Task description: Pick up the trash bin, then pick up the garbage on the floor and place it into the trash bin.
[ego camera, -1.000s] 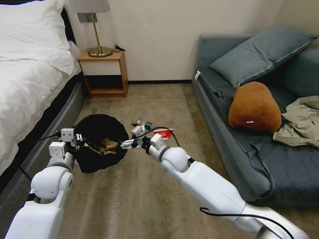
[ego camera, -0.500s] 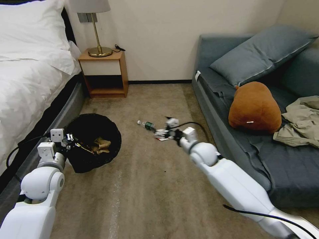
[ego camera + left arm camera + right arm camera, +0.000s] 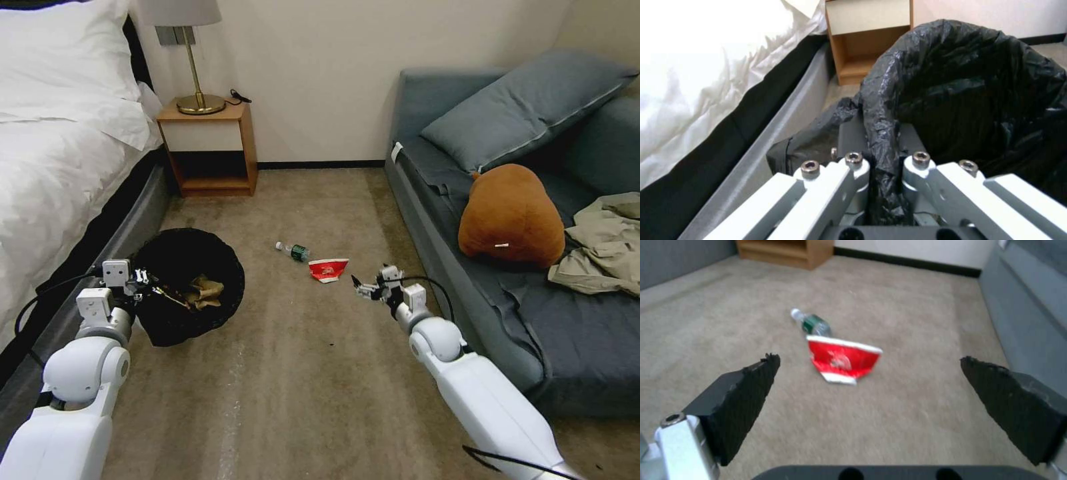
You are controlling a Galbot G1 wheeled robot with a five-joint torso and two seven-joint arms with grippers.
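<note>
A: Black-lined trash bin (image 3: 190,283), head view: by the bed's edge, rim pinched in the left gripper (image 3: 143,277); tan paper inside. Left wrist view: liner (image 3: 882,126) clamped between the jaws.

B: Right wrist view: right gripper (image 3: 871,396) spread wide, empty, facing the red carton (image 3: 842,360) and bottle (image 3: 813,323) on the carpet. Step: collecting garbage; next, likely descend and close on the carton.

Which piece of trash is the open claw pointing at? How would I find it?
Look at the tan carpet between the white bed and the blue sofa. Just ahead of the open right gripper lies a crushed carton. It is red with white edges, unlike the clear bottle touching it.
</note>
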